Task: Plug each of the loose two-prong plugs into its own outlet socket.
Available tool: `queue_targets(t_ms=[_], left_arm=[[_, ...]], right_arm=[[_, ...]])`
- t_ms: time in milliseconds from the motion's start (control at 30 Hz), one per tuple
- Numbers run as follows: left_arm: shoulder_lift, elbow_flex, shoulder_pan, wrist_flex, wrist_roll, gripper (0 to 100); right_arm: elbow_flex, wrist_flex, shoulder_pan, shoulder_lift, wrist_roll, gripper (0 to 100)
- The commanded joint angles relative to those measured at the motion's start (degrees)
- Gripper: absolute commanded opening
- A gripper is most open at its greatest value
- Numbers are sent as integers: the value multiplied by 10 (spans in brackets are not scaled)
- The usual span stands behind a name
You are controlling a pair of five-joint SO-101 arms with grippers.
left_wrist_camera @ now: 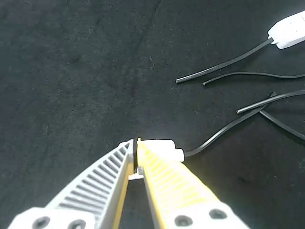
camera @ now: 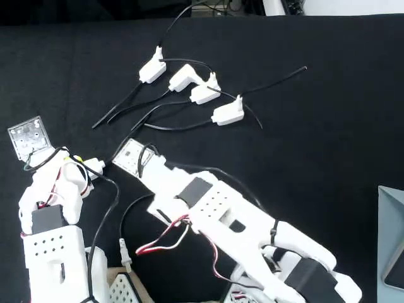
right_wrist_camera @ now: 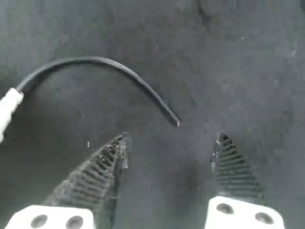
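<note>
Several white plugs with black cables lie loose at the far middle of the table, among them one (camera: 152, 67) and another (camera: 228, 113). My left gripper (left_wrist_camera: 135, 141), with one grey and one yellow finger, is shut on a white plug (left_wrist_camera: 159, 145). A metal prong (left_wrist_camera: 136, 176) shows between the fingers. In the high view this left gripper (camera: 85, 165) holds the plug (camera: 95, 165) low over the table at the left. My right gripper (right_wrist_camera: 171, 140) stands open above bare cloth, just short of a loose cable end (right_wrist_camera: 177, 123). A white plug (right_wrist_camera: 5, 114) lies off to one side.
The right arm (camera: 208, 202) stretches from the near right towards the table's middle. A small grey square plate (camera: 28, 136) sits by the left arm's head and a similar one (camera: 130, 156) by the right arm's head. A grey-blue box (camera: 391, 240) is at the right edge.
</note>
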Motion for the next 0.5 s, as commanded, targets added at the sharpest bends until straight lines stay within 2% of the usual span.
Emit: queue_targets(t_ms=[0, 467], left_arm=[[-7, -7, -5, -11, -1, 30], [-7, -6, -5, -11, -2, 30]], right_arm=[[-13, -34, -7, 12, -2, 195], [-121, -56, -5, 244, -2, 187]])
